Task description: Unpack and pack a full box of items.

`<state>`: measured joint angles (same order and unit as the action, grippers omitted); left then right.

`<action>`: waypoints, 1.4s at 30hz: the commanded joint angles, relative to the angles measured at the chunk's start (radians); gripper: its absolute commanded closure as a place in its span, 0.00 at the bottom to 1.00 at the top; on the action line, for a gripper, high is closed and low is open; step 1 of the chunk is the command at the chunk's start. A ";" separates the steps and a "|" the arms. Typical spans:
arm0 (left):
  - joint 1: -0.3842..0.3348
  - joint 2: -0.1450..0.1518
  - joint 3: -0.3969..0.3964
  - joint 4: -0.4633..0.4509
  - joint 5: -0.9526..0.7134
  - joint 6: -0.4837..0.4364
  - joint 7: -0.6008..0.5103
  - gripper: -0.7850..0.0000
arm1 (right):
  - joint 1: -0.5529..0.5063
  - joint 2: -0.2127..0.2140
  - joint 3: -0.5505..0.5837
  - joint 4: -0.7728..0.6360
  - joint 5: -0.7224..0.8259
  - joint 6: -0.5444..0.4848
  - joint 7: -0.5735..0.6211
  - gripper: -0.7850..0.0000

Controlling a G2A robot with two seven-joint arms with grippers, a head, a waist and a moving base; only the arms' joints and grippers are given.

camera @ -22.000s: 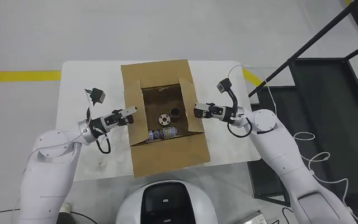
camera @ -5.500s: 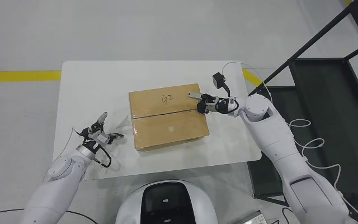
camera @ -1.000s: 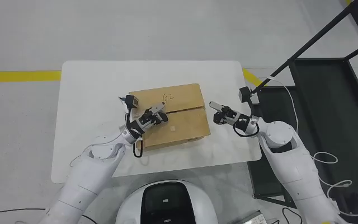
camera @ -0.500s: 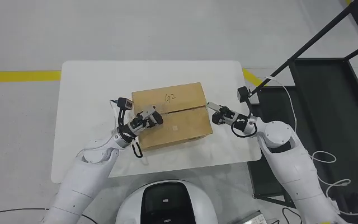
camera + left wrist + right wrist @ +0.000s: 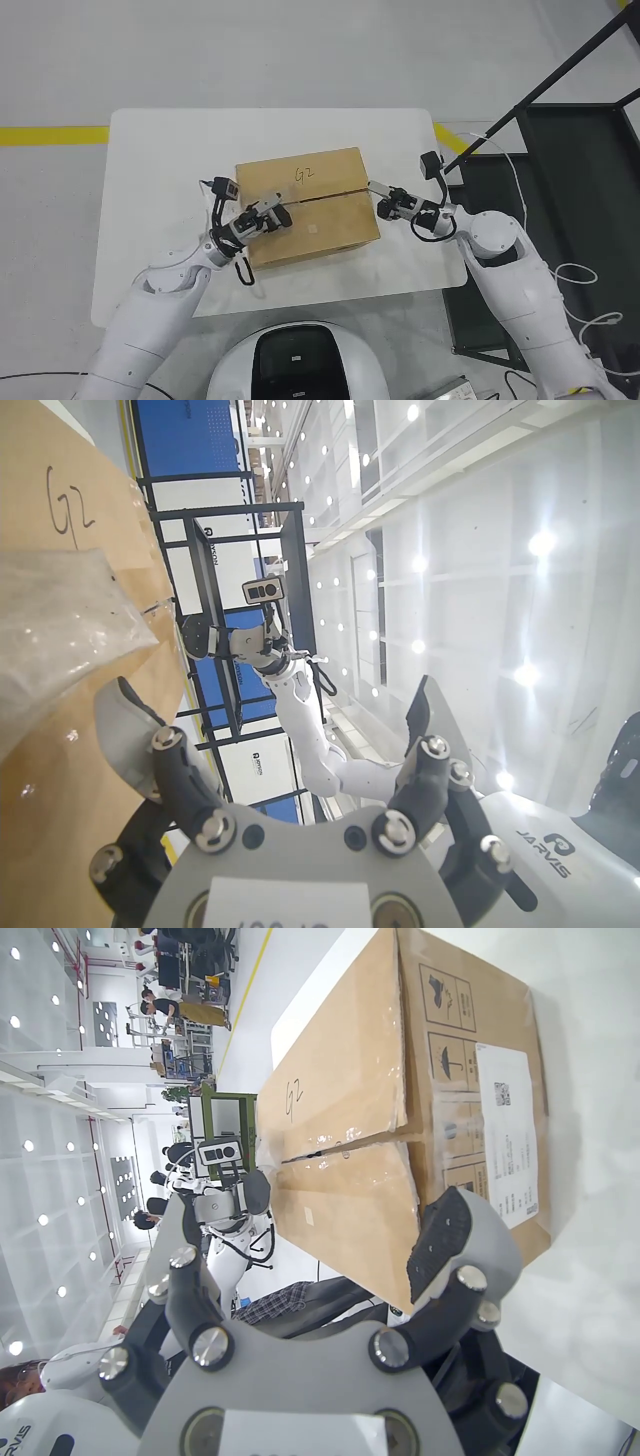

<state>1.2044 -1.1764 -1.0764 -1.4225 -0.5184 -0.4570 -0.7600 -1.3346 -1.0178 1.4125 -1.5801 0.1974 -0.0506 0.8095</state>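
White desk (image 5: 150, 180), and the brown box (image 5: 310, 215) sits in the middle of it, flaps down, seam running across the lid. Left tool (image 5: 272, 212) is on the lid by one end of the seam, spread wide and empty, likely pressing the flap flat. Right tool (image 5: 378, 197) is at the opposite end, also wide open and holding nothing, probably bracing that edge

**Matt cardboard, glossy tape**

The box (image 5: 308, 205) was matt brown cardboard. Glossy, wrinkled clear tape (image 5: 345, 1138) covered its seam, and it bore a smooth white paper label (image 5: 507, 1138). The counter (image 5: 160, 200) looked smooth and white. The jaws' pads (image 5: 440, 1243) were rough and black.
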 commanded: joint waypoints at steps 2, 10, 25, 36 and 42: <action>0.022 0.003 -0.019 -0.027 -0.010 -0.018 0.004 0.00 | -0.002 0.000 -0.001 -0.005 -0.002 -0.002 0.000 0.00; 0.107 0.026 -0.115 -0.111 0.022 0.025 -0.006 0.00 | -0.008 0.002 0.005 -0.014 -0.007 0.002 0.002 0.00; 0.108 0.031 -0.209 -0.058 0.040 -0.035 0.095 0.00 | -0.033 0.005 0.015 -0.039 -0.025 0.025 -0.020 0.00; -0.018 -0.011 -0.044 0.066 0.146 -0.069 0.139 0.00 | -0.064 0.009 0.028 -0.071 -0.055 0.058 -0.039 0.00; -0.076 -0.037 0.042 0.081 0.172 -0.083 0.143 0.00 | -0.072 0.011 0.034 -0.082 -0.066 0.070 -0.043 0.00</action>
<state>1.1397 -1.2081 -1.0522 -1.3441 -0.3502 -0.5352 -0.6195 -1.4048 -1.0073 1.4452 -1.6603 0.1331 0.0163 0.7683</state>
